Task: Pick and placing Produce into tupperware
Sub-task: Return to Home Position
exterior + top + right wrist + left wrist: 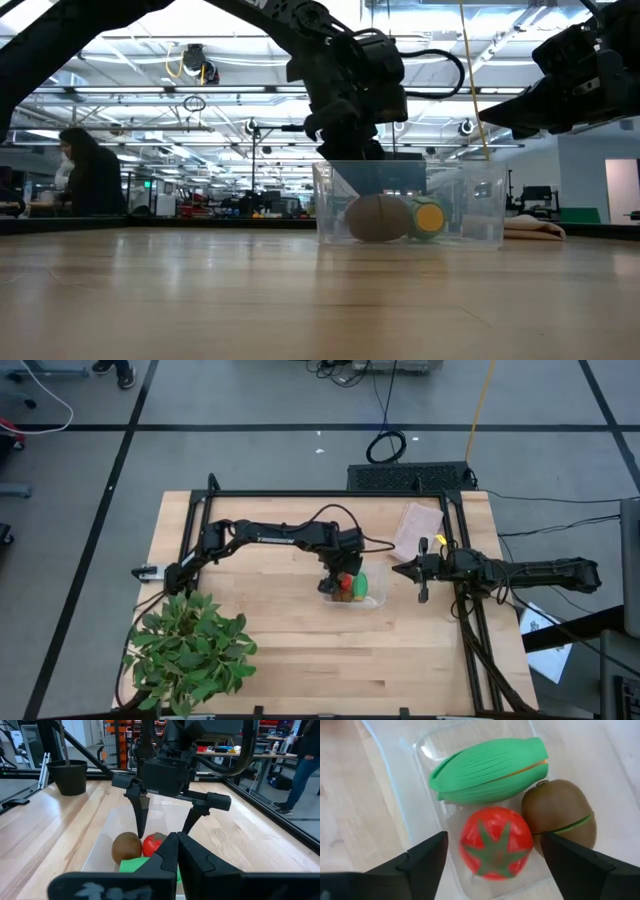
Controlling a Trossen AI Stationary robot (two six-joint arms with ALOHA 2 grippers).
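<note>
Left gripper fills the bottom of its wrist view, fingers spread wide and grasping nothing, one to each side of the tomato just below them. Beside the tomato lie the kiwi at right and the green piece above. All three are inside the tub, which sits at the centre of the table in the high view. Judged from that, the filling is done and only the retreat to home is left. To do it well, I would lift straight up first, fingers kept apart, until the tips clear the rim; a sideways pull now could catch the wall and drag the light tub. Then fold the arm back toward the frame's left, passing above the plant at lower left. Right gripper waits just right of the tub, pinched closed and empty, pointing at it. The folded cloth lies beyond it, toward the upper right.
</note>
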